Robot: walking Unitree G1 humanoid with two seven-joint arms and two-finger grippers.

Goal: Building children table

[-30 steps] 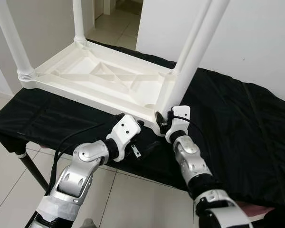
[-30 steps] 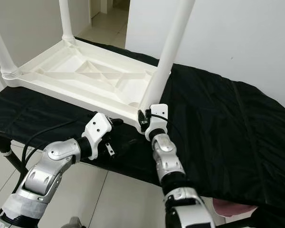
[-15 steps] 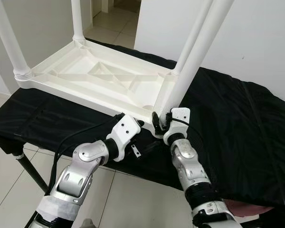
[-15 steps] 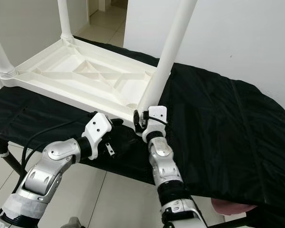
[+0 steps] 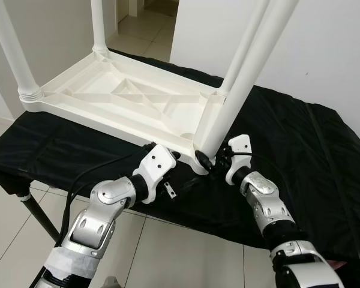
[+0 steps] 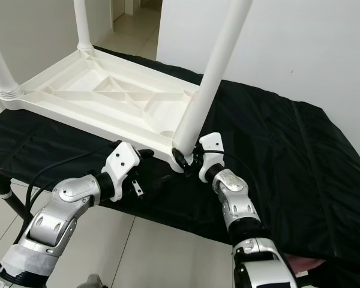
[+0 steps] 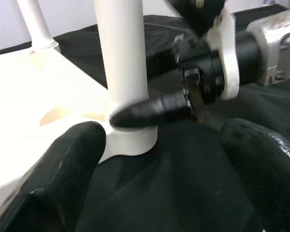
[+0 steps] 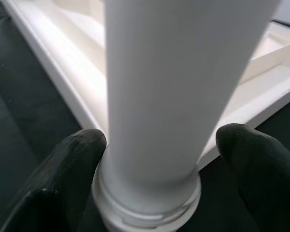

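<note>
Both silver arms reach forward and inward, the two grippers close together.

The left gripper sits at the end of a bent arm, elbow low and out to the left, white wrist block tilted up; its two black fingers stand spread apart with a wide gap between them. The right gripper points toward the left one, forearm angled up from the lower right (a black cable loops over its white wrist housing); its fingers are also parted, one on each side of a white leg.
</note>
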